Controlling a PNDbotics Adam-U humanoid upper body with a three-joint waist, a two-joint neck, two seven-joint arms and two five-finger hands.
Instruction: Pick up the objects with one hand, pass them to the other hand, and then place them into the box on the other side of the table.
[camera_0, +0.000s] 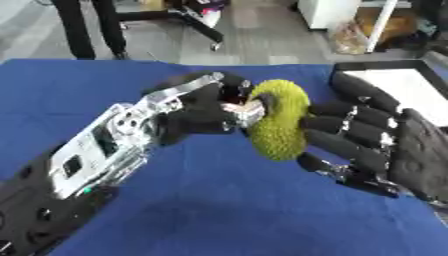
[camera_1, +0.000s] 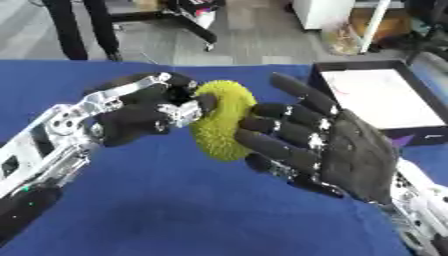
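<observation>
A spiky yellow-green fruit-like object hangs above the blue table between both hands. My left hand comes in from the lower left and its fingers are curled on the object's left side. My right hand comes in from the lower right, palm turned away from the camera, with its fingers spread and lying against the object's right side, not closed round it. The black box with a white floor stands at the table's far right.
A blue cloth covers the table. Beyond the far edge is a grey floor with a person's legs, black stand legs and a white cabinet. A purple patch shows beside the box's near edge.
</observation>
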